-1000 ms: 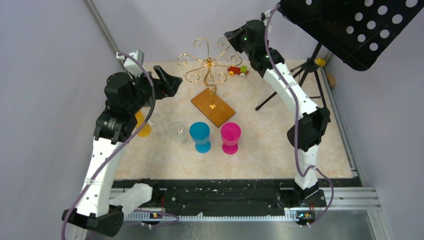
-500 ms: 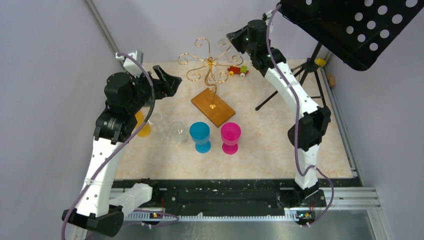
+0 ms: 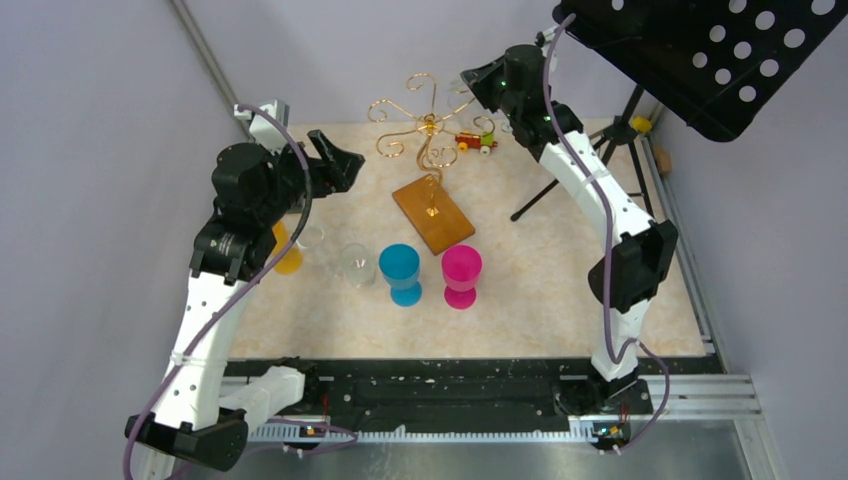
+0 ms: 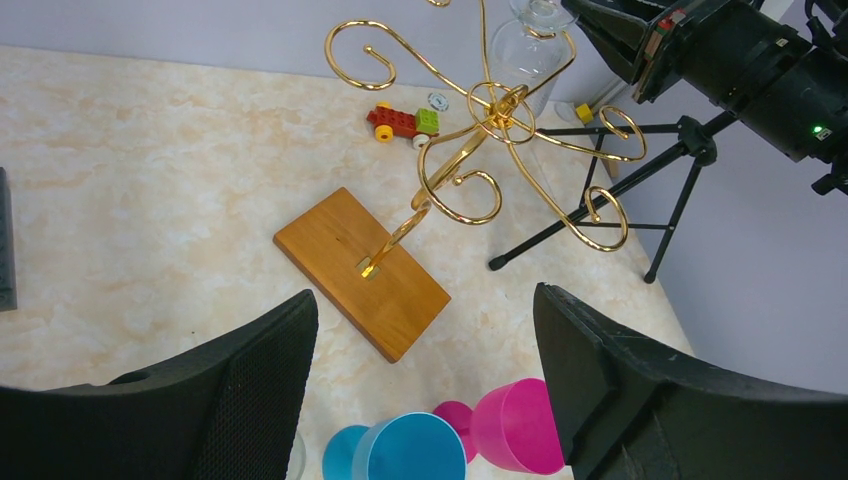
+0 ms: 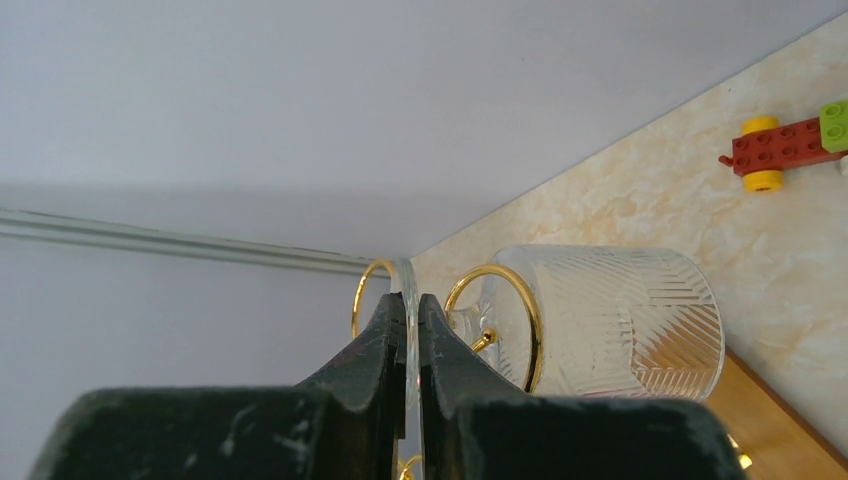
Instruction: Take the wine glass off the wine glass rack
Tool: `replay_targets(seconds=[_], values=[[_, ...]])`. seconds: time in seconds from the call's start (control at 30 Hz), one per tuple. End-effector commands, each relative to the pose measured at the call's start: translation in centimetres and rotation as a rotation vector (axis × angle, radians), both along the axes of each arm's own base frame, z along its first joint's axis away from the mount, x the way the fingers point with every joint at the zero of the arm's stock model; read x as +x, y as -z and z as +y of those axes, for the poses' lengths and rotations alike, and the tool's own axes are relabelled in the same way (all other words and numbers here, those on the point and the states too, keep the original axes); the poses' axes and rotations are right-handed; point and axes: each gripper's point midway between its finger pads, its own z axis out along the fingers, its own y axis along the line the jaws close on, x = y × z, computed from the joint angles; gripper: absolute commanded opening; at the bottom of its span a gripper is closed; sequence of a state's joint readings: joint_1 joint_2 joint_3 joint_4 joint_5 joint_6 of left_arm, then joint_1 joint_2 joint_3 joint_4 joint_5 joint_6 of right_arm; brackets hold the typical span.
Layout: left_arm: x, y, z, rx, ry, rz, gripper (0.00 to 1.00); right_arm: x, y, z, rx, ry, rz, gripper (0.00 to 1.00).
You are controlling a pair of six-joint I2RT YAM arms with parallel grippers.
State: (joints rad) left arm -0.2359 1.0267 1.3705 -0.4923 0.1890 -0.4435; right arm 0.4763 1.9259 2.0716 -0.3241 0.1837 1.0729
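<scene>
Plain lilac walls (image 3: 80,200) enclose a beige marbled counter (image 3: 540,300). A black perforated music stand (image 3: 720,70) stands at two o'clock; metal rails (image 3: 700,392) run along six o'clock.

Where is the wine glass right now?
The glass hangs in a loop on the rack's far right, near the toy car; the right gripper pinches its foot, clearest in the right wrist view.

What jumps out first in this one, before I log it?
The thin gold wire rack, curled arms over an orange-brown wooden base, stands mid-table towards the back, a clear ribbed wine glass hanging bowl-down from an arm at its back right. The right pincer is shut on that glass's thin foot. Nearer the robot, a blue plastic goblet and a pink plastic goblet stand side by side.
</scene>
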Motion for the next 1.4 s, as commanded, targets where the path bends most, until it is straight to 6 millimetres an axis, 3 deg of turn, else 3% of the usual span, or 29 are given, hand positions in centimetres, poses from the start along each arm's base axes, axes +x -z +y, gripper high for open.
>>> replay_targets(seconds=[0.0,0.13,0.43,0.87,1.2,1.37], values=[[0.3,-0.7,0.1,-0.013,-0.010,-0.028,0.82,-2.4,-8.4,-2.0,0.070,0.024,-0.184,0.00],[0.4,-0.6,0.1,-0.013,-0.012,-0.026,0.82,-2.4,-8.5,-2.4,0.053,0.042,-0.184,0.00],[0.4,-0.3,0.2,-0.009,-0.015,-0.017,0.82,-1.2,-6.4,-3.5,0.074,0.073,-0.129,0.00],[0.5,-0.3,0.2,-0.007,-0.017,-0.016,0.82,-0.5,-6.9,-4.7,0.153,0.104,-0.138,0.00],[0.5,-0.3,0.2,-0.006,-0.016,-0.016,0.82,-2.8,-8.1,-6.0,0.187,0.119,-0.177,0.00],[0.6,-0.2,0.1,-0.010,-0.010,-0.014,0.82,-3.4,-8.3,-5.5,0.198,0.073,-0.183,0.00]])
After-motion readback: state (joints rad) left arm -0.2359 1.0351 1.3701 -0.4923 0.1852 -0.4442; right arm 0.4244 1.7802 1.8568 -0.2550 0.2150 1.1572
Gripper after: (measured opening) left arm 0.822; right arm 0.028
